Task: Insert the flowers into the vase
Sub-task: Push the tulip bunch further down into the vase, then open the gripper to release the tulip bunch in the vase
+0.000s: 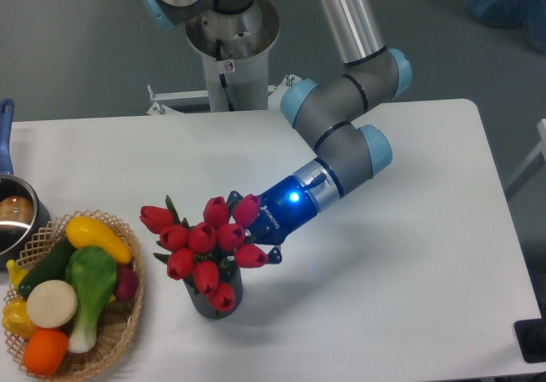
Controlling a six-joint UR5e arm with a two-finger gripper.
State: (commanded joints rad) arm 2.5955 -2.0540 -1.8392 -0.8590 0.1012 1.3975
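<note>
The flowers (205, 239), a bunch of red tulip buds with green leaves, stand upright with their stems down in the vase (203, 302), a small dark grey ribbed cylinder at the table's front centre. My gripper (248, 228) reaches in from the right, tilted down to the left, pressed into the right side of the bunch. Its fingertips are hidden behind the buds. The bunch follows its motion, so it looks shut on the flowers. A blue light glows on the wrist (294, 198).
A wicker basket (130, 312) of toy vegetables sits at the front left, close to the vase. A metal pot (14, 217) with a blue handle is at the left edge. The arm's base (230, 37) stands behind the table.
</note>
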